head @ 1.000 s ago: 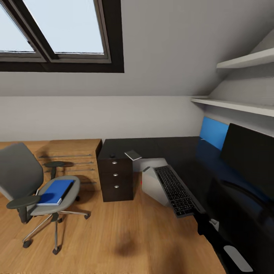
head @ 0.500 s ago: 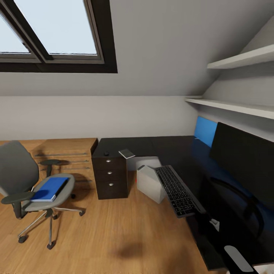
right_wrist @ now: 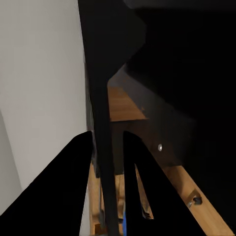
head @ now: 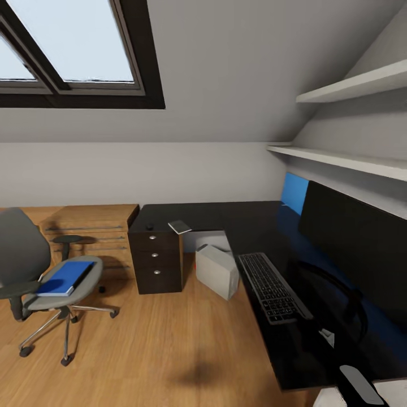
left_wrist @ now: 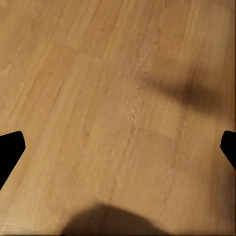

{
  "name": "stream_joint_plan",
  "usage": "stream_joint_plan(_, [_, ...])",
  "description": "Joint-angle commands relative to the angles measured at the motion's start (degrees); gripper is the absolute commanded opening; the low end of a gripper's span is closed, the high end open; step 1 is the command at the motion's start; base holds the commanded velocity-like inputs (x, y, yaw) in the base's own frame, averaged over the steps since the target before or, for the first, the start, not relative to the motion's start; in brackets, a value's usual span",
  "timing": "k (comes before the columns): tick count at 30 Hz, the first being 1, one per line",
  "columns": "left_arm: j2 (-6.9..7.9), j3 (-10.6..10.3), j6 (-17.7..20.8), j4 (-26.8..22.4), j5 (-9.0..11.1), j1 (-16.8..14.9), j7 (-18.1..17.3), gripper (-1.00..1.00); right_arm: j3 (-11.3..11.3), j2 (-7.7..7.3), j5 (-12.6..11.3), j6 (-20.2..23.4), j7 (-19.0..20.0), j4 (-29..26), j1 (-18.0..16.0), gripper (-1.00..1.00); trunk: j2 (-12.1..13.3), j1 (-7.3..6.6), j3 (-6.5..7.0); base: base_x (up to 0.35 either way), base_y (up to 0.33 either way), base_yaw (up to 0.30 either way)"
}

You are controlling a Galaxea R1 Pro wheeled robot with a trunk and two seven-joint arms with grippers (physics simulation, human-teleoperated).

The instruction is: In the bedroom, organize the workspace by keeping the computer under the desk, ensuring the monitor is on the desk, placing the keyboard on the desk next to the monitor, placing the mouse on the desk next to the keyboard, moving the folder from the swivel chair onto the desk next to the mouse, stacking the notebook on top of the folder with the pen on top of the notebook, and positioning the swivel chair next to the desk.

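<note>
Your folder [head: 63,277] lies flat on the seat of the swivel chair [head: 42,282], which stands on the wood floor [head: 169,339] at the left of the head view, well apart from the desk [head: 237,223]; the chair's star base sits on open boards, with bare floor between it and the desk's front edge. The desk runs along the back wall and turns down the right side; its dark drawer unit [head: 156,261] stands under the left end, just beside a light-wood dresser [head: 90,226]. The notebook [head: 180,226] rests near the desk's front edge above the drawers, and a small dark lump that may be the mouse [head: 150,227] lies left of it. The computer [head: 217,270] stands on the floor at the inner corner, partly beneath the desktop's edge. The keyboard [head: 273,286] is held in your right gripper above the right wing close to its floor-side edge; the monitor [head: 362,249] stands behind it against the wall.

Your left gripper [left_wrist: 118,147] hangs over bare floor with its fingers spread wide and nothing between them. Your right gripper [right_wrist: 105,187] shows two dark fingers [right_wrist: 73,187] on either side of the keyboard's thin dark upright edge; they are clamped on it.
</note>
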Motion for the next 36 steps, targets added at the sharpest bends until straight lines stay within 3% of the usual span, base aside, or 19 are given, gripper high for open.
stream_joint_plan(1, [-0.01, 0.06, -0.11, 0.03, 0.58, -0.03, -0.26, 1.00, -0.64, 0.02, -0.74, 0.65, -0.20, 0.00, -0.05, -1.00, -0.05, 0.00, -0.06, -0.007, -0.212, 0.000])
stream_joint_plan(9, [-0.01, 0.04, -0.11, 0.03, 0.57, -0.03, -0.26, 1.00, -1.50, 0.02, -0.74, 0.66, -2.35, -0.02, -0.05, -1.00, -0.05, 0.00, -0.06, -0.002, -0.146, 0.000])
stream_joint_plan(36, [-0.01, 0.06, -0.11, 0.03, 0.58, -0.03, -0.26, 1.00, -1.37, 0.02, -0.65, 0.57, -2.43, 0.02, -0.05, -1.00, -0.05, 0.00, -0.06, -0.001, -0.079, 0.000])
